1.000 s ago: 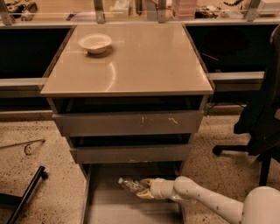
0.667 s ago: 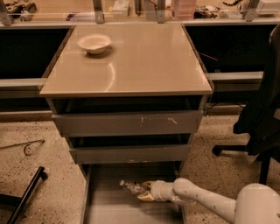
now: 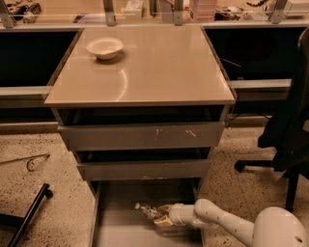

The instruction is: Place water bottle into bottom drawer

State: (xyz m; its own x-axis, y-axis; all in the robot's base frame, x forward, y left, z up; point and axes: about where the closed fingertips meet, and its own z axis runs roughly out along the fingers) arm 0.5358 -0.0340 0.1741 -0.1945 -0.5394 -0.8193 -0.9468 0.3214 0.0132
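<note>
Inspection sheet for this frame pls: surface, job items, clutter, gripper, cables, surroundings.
Surface: tan cabinet top, glossy.
Job's things: water bottle on its side, low inside the bottom drawer, which stands pulled out; resting or held, cannot tell.
Clutter: white bowl at the back left of the top.
Gripper: gripper inside the bottom drawer, at the bottle's right end; the arm enters from the lower right.
Cables: thin wire on the floor, left of the cabinet.
Surroundings: black office chair at right; black bar on the floor, lower left; cluttered bench behind.
</note>
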